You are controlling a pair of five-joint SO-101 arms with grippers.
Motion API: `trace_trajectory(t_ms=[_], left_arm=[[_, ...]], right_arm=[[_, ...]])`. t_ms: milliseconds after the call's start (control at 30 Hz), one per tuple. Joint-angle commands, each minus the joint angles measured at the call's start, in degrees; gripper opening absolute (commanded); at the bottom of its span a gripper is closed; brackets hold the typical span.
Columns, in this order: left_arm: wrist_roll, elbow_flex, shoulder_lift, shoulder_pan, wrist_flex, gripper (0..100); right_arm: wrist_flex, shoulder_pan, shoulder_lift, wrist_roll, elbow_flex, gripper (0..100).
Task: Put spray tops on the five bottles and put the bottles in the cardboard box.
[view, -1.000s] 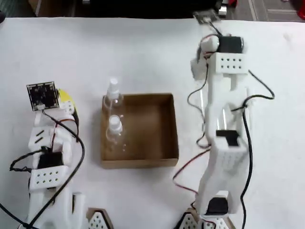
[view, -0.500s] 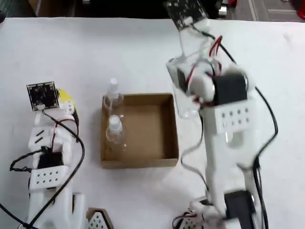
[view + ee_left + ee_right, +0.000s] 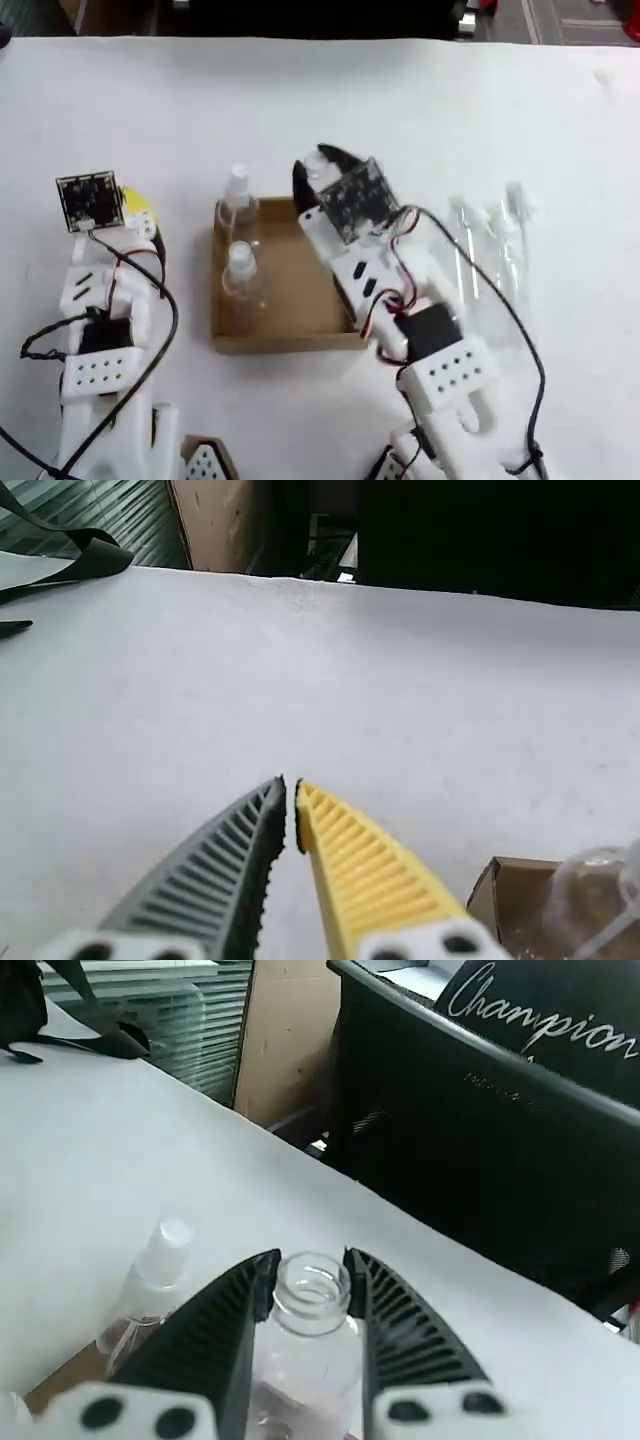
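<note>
Clamping an uncapped bottle (image 3: 308, 1350) at the neck by the box's (image 3: 285, 342) far rim, your right end effector (image 3: 310, 1260) likely steadies it upright for capping, while the left end effector (image 3: 291, 782) sits closed.

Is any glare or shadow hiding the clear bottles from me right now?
High view: the light is even with no hard shadows, yet the clear items right of the box almost vanish against the white table. Right wrist view: the open-necked bottle shows plainly in the dark right gripper. Left wrist view: the table is evenly lit.
</note>
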Motion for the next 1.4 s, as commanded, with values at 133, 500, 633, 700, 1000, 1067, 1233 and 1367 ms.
trace_trajectory(t_ms=[133,500,633,700,1000,1067,1233,1367], left_arm=[[-0.53,-0.18,-0.13,0.75,-1.49,2],[-0.53,-0.18,-0.13,0.57,-1.49,2],[-0.53,-0.18,-0.31,0.75,-1.49,2],[-0.53,-0.18,-0.31,0.75,-1.49,2],[-0.53,-0.18,-0.31,0.75,-1.49,2],[-0.53,-0.18,-0.31,0.66,-1.49,2],[-0.53,-0.35,-0.31,0.75,-1.49,2],[-0.53,-0.35,-0.31,0.75,-1.49,2]], right_arm=[[-22.46,1.89,5.49,-10.99,10.64,1.5],[-38.90,-0.31,25.36,-7.03,10.55,1.5],[-40.66,-0.92,27.82,-7.12,10.46,1.5],[-41.71,-1.36,28.44,-7.03,10.46,1.5],[-42.59,-2.24,36.00,-6.86,7.21,1.5],[-42.59,-2.68,36.97,-6.59,6.77,1.5],[-42.68,-2.77,37.41,-6.51,6.15,1.5],[-42.68,-2.77,37.41,-6.68,5.71,1.5]])
